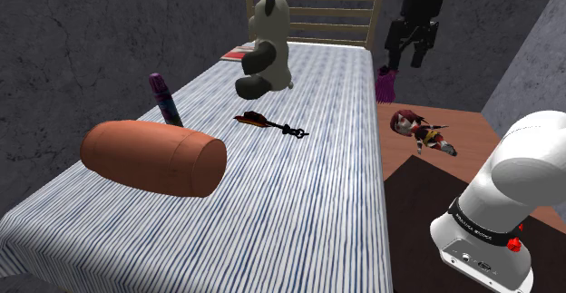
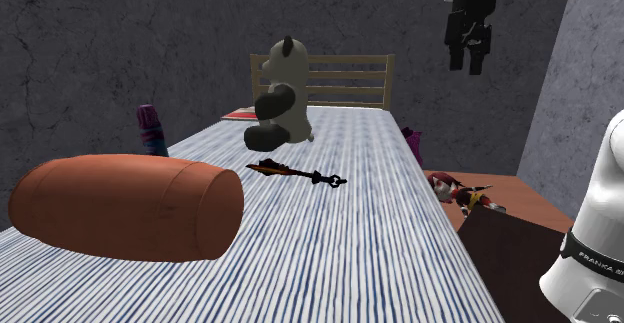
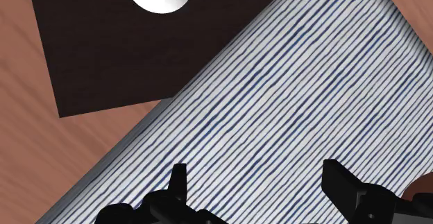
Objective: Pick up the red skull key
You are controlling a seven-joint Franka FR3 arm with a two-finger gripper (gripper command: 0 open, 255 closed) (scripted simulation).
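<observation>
The skull key [image 1: 270, 123] is a thin dark red and black piece lying flat near the middle of the blue-striped bed [image 1: 299, 200]; in the second exterior view the key [image 2: 295, 172] lies just in front of the panda. My black gripper [image 1: 410, 53] hangs high above the bed's edge, towards the shoulder view's upper right, far from the key. The gripper [image 2: 468, 56] is also high in the second exterior view. In the wrist view the gripper [image 3: 258, 181] is open over striped sheet, with nothing between its fingers [image 3: 178, 177].
A panda plush [image 1: 268, 46] sits behind the key near the wooden headboard [image 1: 331, 14]. An orange bolster [image 1: 152, 157] and a purple bottle [image 1: 164, 99] lie towards the shoulder view's left. A red-haired doll [image 1: 422, 130] lies on the wooden floor beside the dark stand [image 3: 139, 42].
</observation>
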